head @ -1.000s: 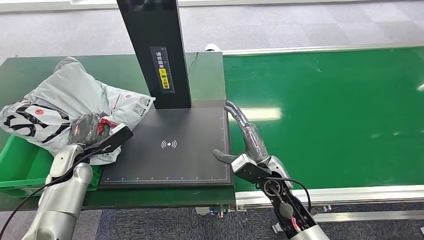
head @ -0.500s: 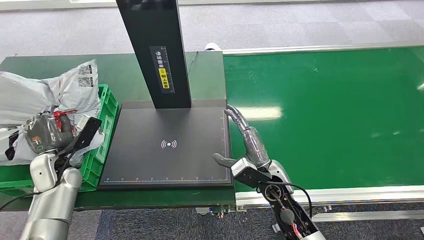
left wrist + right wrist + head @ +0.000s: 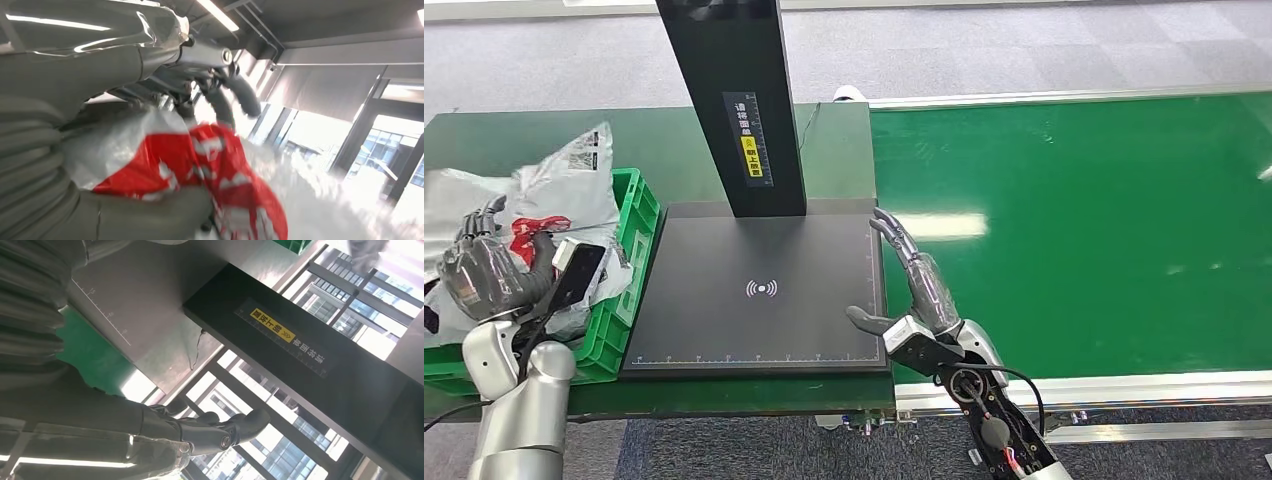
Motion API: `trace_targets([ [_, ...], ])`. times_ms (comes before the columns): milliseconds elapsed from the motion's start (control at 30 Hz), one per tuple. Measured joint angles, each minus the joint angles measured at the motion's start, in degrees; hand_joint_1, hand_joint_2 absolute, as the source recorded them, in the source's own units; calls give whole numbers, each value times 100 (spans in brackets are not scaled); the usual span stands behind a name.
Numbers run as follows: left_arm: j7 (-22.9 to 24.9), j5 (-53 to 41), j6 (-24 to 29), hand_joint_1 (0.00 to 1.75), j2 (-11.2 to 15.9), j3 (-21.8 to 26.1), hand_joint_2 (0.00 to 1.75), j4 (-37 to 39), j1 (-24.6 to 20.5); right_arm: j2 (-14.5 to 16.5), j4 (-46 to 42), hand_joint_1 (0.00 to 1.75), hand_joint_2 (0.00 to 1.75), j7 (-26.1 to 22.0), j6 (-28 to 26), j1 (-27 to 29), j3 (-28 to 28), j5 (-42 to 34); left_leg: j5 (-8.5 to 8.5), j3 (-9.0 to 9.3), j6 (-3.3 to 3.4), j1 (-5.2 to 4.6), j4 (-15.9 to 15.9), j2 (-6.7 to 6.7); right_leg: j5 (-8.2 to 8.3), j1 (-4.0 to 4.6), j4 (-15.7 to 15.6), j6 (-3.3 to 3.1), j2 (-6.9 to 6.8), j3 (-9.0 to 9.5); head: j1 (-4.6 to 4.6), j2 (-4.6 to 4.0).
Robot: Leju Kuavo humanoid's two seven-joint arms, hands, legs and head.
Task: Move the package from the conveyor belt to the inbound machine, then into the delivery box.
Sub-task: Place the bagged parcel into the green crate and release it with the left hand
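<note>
The package (image 3: 564,190), a crumpled grey-white plastic mailer with red print, lies in the green delivery box (image 3: 629,262) at the table's left end. My left hand (image 3: 484,270) hovers over the box with its fingers spread upward, against the package's near side. In the left wrist view the red-and-white package (image 3: 220,170) sits blurred between thumb and outstretched fingers (image 3: 240,95), which no longer close on it. My right hand (image 3: 914,290) is open and empty at the right edge of the inbound machine's black plate (image 3: 764,330), fingers straight.
The machine's black column (image 3: 734,100) rises behind the plate. The green conveyor belt (image 3: 1104,230) runs to the right, bare. The dark green tabletop (image 3: 674,140) lies behind the box. Grey carpet floor lies beyond.
My left hand carried the package leftward off the plate's edge and over the box, then its fingers opened and the package settled into the box. My right hand barely moved.
</note>
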Motion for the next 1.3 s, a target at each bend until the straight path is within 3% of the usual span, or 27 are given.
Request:
trace_targets([
  [233, -69, 323, 3, 0, -57, -129, 175, 0, 38, 0, 5, 0, 175, -43, -7, -23, 0, -19, 0, -3, 0, 0, 0, 0, 0, 0, 0, 0, 0, -1, 1, 0],
  [333, -330, 480, 10, 0, -89, -135, 175, -82, 92, 0, 20, 0, 175, -74, -22, -42, 0, -49, 0, -3, 0, 0, 0, 0, 0, 0, 0, 0, 0, -2, 1, 0],
  [433, -952, 583, 16, 0, -204, 5, 175, -319, 154, 0, 39, 0, 175, -97, -49, -51, 1, -98, 0, -4, 0, 0, 0, -2, 0, 0, 0, 0, -1, -2, 1, 0],
  [600, -2651, 1310, 27, 0, -642, 578, 175, -908, 205, 7, 80, 0, 175, -157, -115, -72, 6, -236, 0, -5, 0, -1, 0, -1, 0, -1, 0, 0, -1, -2, 1, 0],
  [667, -2988, 1877, 32, 0, -792, 672, 175, -1241, 285, 17, 95, 0, 175, -176, -160, -77, 8, -345, 0, -5, 0, -1, 0, -1, 0, -1, 0, 0, -1, -3, 1, 0],
  [733, -3033, 2406, 33, 0, -908, 628, 175, -1620, 416, 24, 102, 0, 175, -184, -205, -78, 9, -492, -1, -5, 0, 0, 0, -2, 0, -1, 0, 0, -2, -4, 0, 0],
  [867, -3038, 3219, 32, 0, -1066, 307, 175, -2251, 713, 25, 103, 0, 175, -189, -308, -77, 9, -862, -1, -5, 0, 0, 0, -3, 0, -1, -1, 0, -3, -4, 0, 0],
  [1067, -3036, 4291, -168, 0, -1091, -432, 175, -2540, 1026, 23, 103, 0, 175, -192, -364, -69, 7, -1122, -1, -3, 0, -1, 1, -4, 0, -1, -3, 1, -4, -2, 0, 0],
  [1300, -2804, 5852, -2545, 0, -1023, -2076, 175, -2358, 1622, 32, 8, 0, 175, 126, -46, 90, -78, -1079, -4, -6, 1, -5, 1, -5, -1, -6, -4, 2, -9, -3, 1, 0],
])
